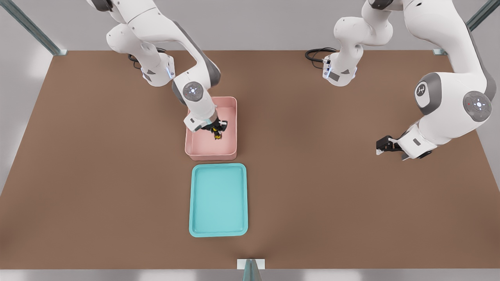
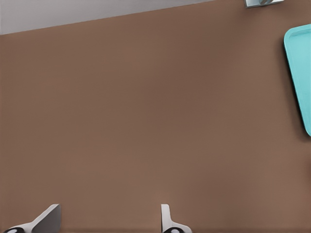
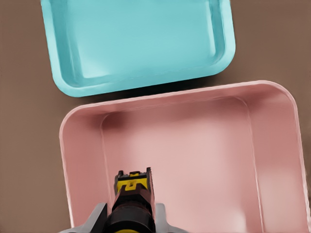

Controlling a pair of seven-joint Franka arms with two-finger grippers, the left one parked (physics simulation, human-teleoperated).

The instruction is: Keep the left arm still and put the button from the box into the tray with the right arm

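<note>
Pink box (image 1: 211,150) sits mid-worktop (image 1: 97,175) with the right arm (image 1: 195,91) reaching down into it. Its claw (image 1: 218,132) is inside the box walls, and the button (image 1: 217,135) shows right at the tips. In the right wrist view the button (image 3: 132,200) stands squarely between the two grey fingers (image 3: 95,219), which flank it closely on both sides, so I'd call that claw pinched on the button. Whether the button rests on the box floor or is just off it, I can't tell.

Step in hand, as I read it: pick is made or being made, transfer not yet done. Turquoise tray (image 1: 218,232) has nothing in it.

Next move calls for:
- straight lift, high enough to get the button over the tall box wall nearest the tray
- short carry towards the tray, which lies just beside the box on that side with a narrow strip of worktop between them; the wrist view shows the tray (image 3: 73,73) directly past the box rim (image 3: 160,97)
- lower over the tray's middle, then let go low, since a small button may bounce or roll

Count:
- button: one
- box: one
- tray: one
- arms: two, one working

Cable loops lie near each arm base; otherwise just brown worktop.
</note>
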